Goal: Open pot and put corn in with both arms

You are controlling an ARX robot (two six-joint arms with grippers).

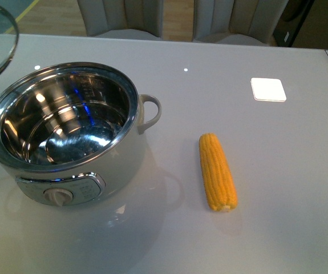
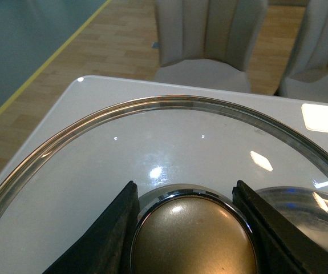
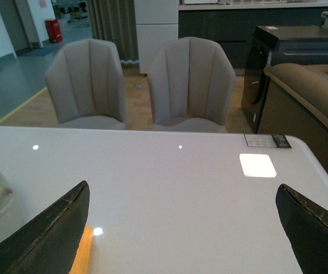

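Your left end effector (image 2: 184,191) pinches the smooth, brassy knob (image 2: 192,242) of the glass lid (image 2: 181,131), holding it clear of the pot (image 1: 130,94), whose shiny steel bowl sits open below and to one side. Opening looks done, so the corn comes next. Your right end effector (image 3: 182,188) hangs spread wide above the glossy counter (image 1: 289,171), with the bumpy, tapered yellow corn (image 1: 217,171) lying by one finger. Centre over the cob, lower, then close across it.

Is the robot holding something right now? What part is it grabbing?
Yes. The left end effector grips the round glass lid by its cream-gold knob. The right end effector is open and holds nothing.
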